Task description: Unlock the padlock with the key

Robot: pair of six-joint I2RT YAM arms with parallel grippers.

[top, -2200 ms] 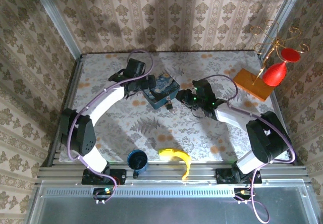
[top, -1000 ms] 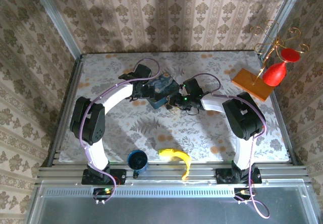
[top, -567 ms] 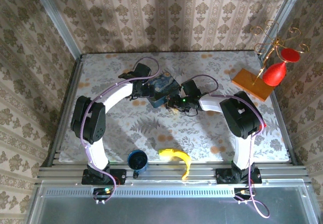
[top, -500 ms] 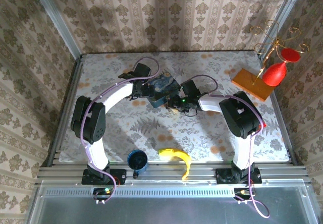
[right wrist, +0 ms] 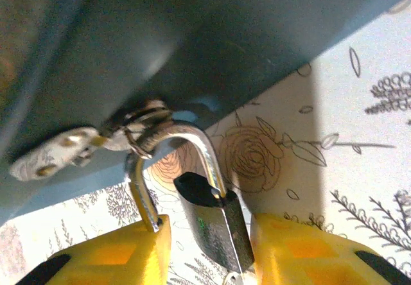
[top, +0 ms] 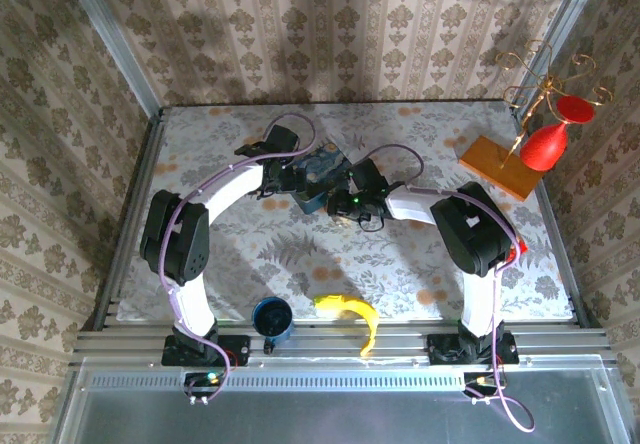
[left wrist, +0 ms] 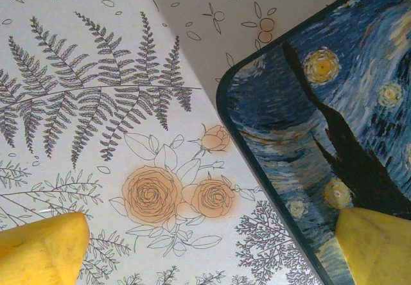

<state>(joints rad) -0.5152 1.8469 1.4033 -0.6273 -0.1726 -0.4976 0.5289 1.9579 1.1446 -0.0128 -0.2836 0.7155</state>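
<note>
The right pincer (right wrist: 209, 233) was closing on the small silvery metal padlock (right wrist: 215, 224) hooked to the blue night-sky painted tin (left wrist: 302, 137); the left pincer (left wrist: 209, 246) gaped apart.

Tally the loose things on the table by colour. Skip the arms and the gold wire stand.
Blue: 2 (night-sky tin, mug)
Yellow: 1 (banana)
Red: 2 (vase, thing by the right arm's elbow)
Orange: 1 (board)
Silver: 1 (padlock)
Total: 7
</note>
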